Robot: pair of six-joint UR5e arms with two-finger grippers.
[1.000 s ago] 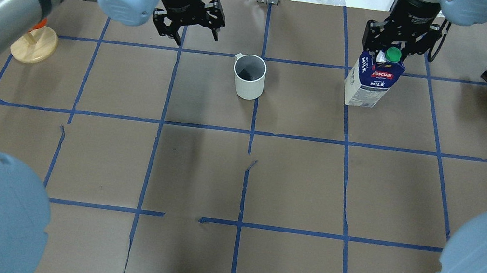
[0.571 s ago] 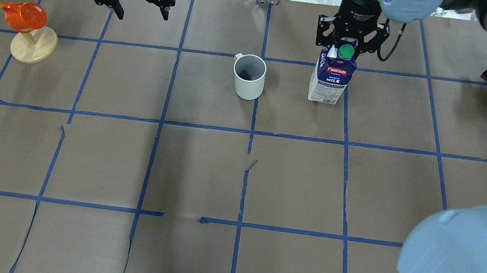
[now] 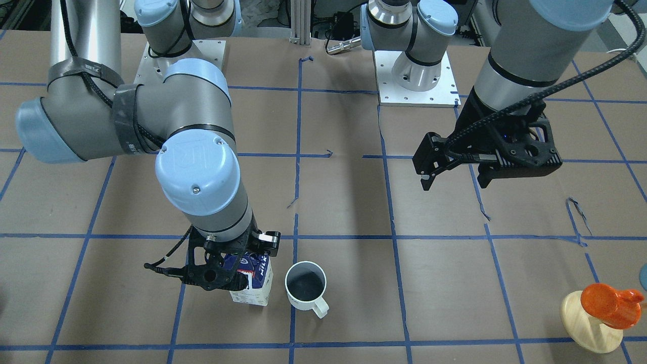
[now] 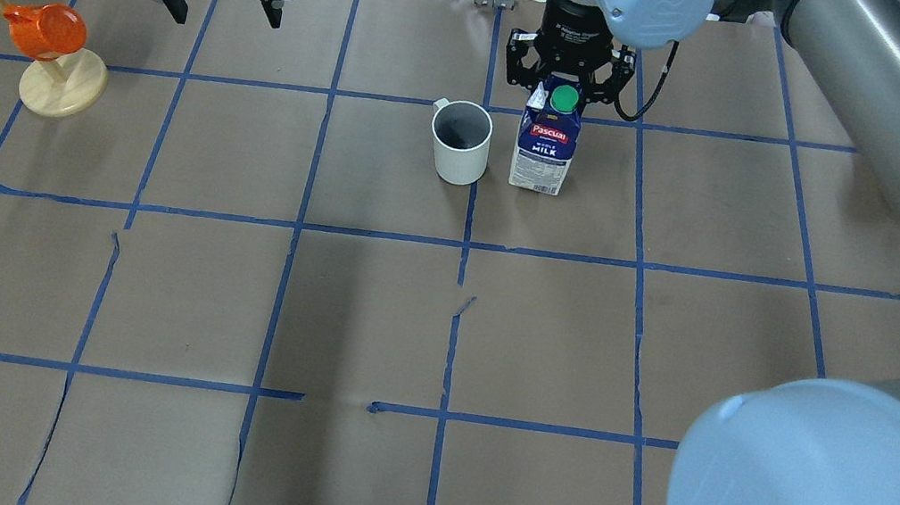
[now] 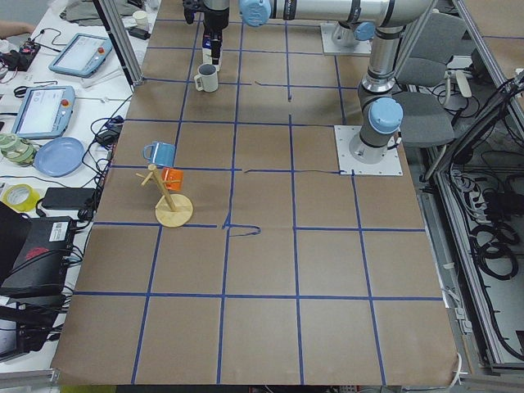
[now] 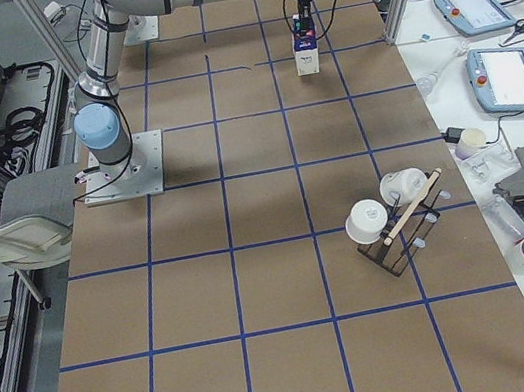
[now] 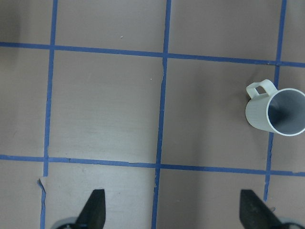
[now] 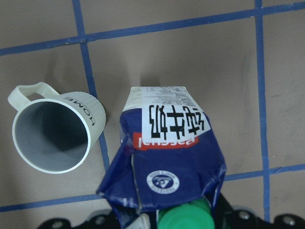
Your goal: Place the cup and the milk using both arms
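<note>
Since the earlier overhead frames the milk (image 4: pixel 544 154) has been carried sideways across the worktop (image 4: pixel 367 321) toward the centre line. The left end effector (image 4: pixel 227 5) has drawn back toward the far left corner.

Present state: the right end effector (image 4: pixel 565 88) is clamped on the carton's gable top. The carton is upright, just beside the cup (image 4: pixel 460 141), with a narrow gap between them. Whether its base rests on the worktop or hangs just above it cannot be told. The cup stands upright near the centre line, handle toward the far left. The left end effector is released, fingers spread wide, nothing between them, well apart from the cup.

Risks, as judged:
- Any further travel toward the cup would strike it and shift or tip it, given the small gap.
- Releasing before the base is seated could topple the carton onto the cup.
- The folded top is soft, so hard clamping may crush it.

Count: one cup, one milk carton, two end effectors. Off-task: one orange cup (image 4: pixel 43 30) and one blue cup (image 5: pixel 158 152) on one wooden stand (image 4: pixel 62 92).
</note>
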